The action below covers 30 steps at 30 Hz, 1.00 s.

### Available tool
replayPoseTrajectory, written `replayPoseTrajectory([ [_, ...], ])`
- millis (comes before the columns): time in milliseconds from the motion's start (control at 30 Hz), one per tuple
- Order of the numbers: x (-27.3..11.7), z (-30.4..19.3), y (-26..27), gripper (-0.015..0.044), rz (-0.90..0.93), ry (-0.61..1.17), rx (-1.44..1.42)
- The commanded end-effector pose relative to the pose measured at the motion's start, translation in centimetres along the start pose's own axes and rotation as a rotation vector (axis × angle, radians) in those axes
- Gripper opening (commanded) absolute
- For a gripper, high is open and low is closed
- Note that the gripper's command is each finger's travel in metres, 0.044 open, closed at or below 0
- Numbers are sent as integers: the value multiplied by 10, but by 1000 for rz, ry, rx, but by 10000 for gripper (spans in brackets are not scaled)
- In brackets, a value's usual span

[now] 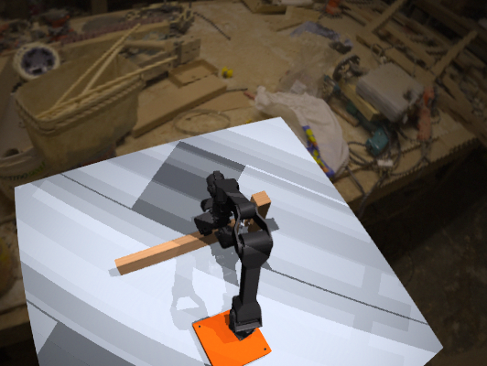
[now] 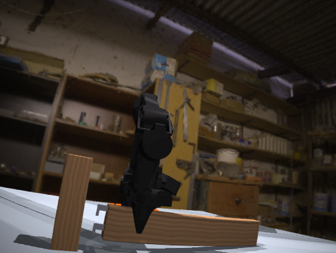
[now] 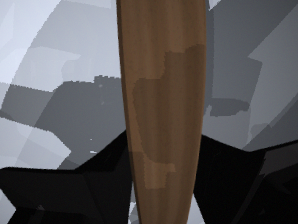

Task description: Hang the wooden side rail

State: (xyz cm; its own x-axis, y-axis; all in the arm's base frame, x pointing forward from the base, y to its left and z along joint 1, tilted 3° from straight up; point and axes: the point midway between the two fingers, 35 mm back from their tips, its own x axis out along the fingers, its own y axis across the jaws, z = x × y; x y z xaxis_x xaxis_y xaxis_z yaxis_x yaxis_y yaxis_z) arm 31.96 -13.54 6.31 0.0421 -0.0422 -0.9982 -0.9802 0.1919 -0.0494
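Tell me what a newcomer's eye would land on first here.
Probably the bright orange base plate under the arm, near the front edge of the pale table. Next comes the long wooden rail, clamped near one end in the black gripper. Beside that end stands the upright wooden post, with two steel hooks jutting from the rail toward it.
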Motion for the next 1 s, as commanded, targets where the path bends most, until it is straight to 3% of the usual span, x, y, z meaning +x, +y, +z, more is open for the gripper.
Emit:
replayPoseTrajectory([
  [0, -8, 0, -3, 0, -24, 1, 8],
  [967, -13, 0, -3, 0, -24, 1, 8],
])
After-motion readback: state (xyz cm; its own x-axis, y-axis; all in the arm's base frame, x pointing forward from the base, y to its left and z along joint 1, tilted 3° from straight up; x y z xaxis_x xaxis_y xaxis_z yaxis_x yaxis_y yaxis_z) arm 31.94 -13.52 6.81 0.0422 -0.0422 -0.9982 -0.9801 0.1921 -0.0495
